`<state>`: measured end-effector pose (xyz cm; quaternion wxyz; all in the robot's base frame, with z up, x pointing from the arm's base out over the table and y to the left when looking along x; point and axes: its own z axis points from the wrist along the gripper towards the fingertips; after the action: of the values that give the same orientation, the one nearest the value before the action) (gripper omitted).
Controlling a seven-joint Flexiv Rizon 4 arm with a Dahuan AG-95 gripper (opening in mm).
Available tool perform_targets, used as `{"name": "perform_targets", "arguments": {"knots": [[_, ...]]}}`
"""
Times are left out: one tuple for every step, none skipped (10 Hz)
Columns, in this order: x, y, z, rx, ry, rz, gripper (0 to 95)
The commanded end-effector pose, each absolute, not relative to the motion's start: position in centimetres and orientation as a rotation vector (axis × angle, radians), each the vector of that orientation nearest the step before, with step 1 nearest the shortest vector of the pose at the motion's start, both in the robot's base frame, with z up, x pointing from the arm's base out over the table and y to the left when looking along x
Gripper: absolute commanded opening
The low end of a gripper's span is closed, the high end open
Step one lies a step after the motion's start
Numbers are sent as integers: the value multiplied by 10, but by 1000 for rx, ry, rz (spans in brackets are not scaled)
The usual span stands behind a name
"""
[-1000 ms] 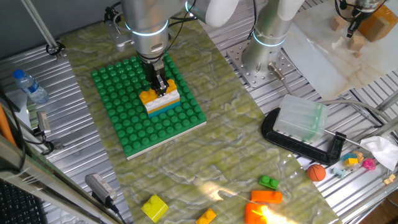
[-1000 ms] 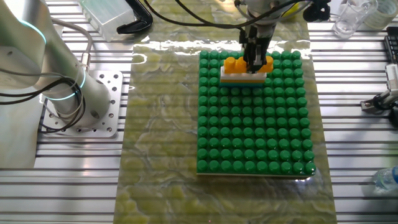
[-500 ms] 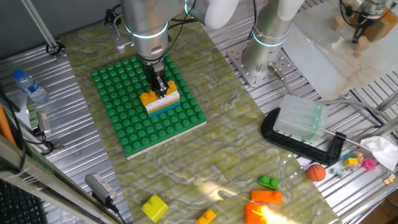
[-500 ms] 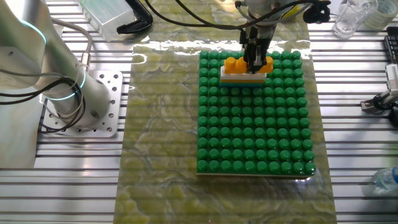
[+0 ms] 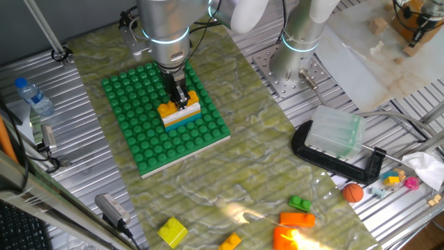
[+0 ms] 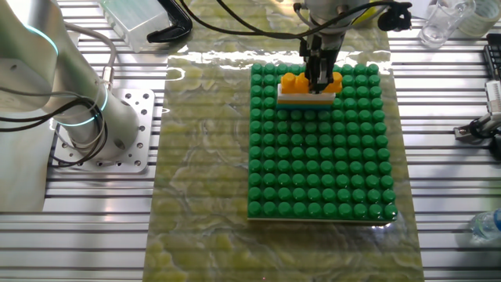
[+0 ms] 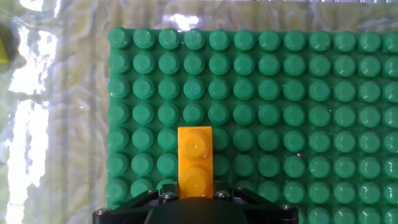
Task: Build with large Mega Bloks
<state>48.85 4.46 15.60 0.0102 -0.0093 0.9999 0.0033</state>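
gripper (image 5: 182, 99) sits low over the stack of bricks on the green studded baseplate (image 5: 139, 139), its dark fingers reaching down onto the yellow-orange brick (image 5: 175, 105) that tops the stack. from the fixed cameras the fingers look narrowly set, flanking the middle of that brick, but whether they press it or merely stand beside it i cannot tell. in the hand view the yellow-orange brick (image 7: 195, 162) runs away from the camera with two studs showing, and its near end disappears under the black gripper body at the bottom edge.

under the top brick lies a white brick (image 5: 184, 112), and below that a cyan brick (image 5: 182, 119) seated on the baseplate. in the other fixed view the stack stands near the far edge of the baseplate (image 6: 321, 172), right of centre, with the gripper (image 6: 317, 77) covering the middle of the orange studs (image 6: 290, 80).

the baseplate rests on a mottled green-yellow mat (image 5: 263, 167). at the mat's near right end in the first fixed view lie loose bricks: a yellow brick (image 5: 172, 231), a small yellow-orange one (image 5: 230, 242), a green brick (image 5: 300, 203) and an orange brick (image 5: 297, 219). further right sit a black clamp (image 5: 333, 158) holding a clear plastic box (image 5: 336, 132), and a small orange ball (image 5: 353, 192). a water bottle (image 5: 33, 96) lies at the left.
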Motion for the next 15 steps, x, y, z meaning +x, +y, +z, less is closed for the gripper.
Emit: {"name": "perform_targets", "arguments": {"knots": [[488, 46, 155, -22, 3120, 7, 0], [489, 47, 154, -15, 3119, 4, 0], [489, 47, 153, -9, 3119, 3, 0], [489, 47, 153, -8, 3119, 3, 0], [488, 46, 153, -9, 3120, 3, 0], [487, 46, 152, -11, 3120, 4, 0], [487, 46, 152, -11, 3120, 4, 0], [486, 45, 151, -6, 3121, 5, 0], [486, 45, 150, -3, 3122, 4, 0], [486, 44, 150, -3, 3122, 3, 0], [488, 43, 148, -1, 3122, 4, 0], [489, 43, 147, 3, 3123, 5, 0], [490, 43, 146, 8, 3128, 5, 0], [489, 43, 144, 13, 3135, 5, 0], [488, 43, 143, 9, 3135, 8, 0]]}}
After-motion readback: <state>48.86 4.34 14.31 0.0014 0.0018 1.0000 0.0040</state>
